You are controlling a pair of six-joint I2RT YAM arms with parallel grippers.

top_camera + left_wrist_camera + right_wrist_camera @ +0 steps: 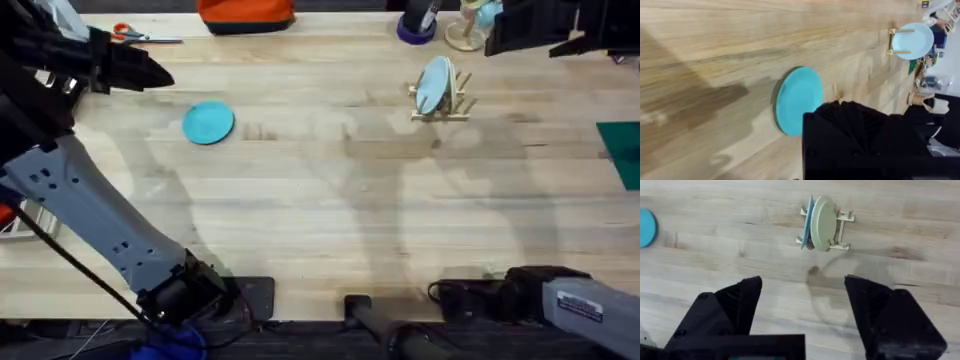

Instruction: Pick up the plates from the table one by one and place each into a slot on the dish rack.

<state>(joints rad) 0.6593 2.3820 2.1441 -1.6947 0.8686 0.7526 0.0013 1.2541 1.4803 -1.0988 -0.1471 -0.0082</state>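
Toward the far left of the large light wooden butcher-block table (320, 200), a small round turquoise plate (208, 123) lies flat, face up, not touching anything. Near the far right edge, a second light-blue plate (433, 85) stands on edge in the small light-wood dowel dish rack (445, 100), leaning slightly between the pegs, its faces turned toward the table's left and right ends. The left arm rises steeply from its base at the near left corner and bends over the far left, its black left pincer (140, 70) pointing right, just beside the flat plate; its fingers are closed. The right pincer (802, 305) hovers above bare wood with its black fingers (740, 300) spread wide, holding nothing.
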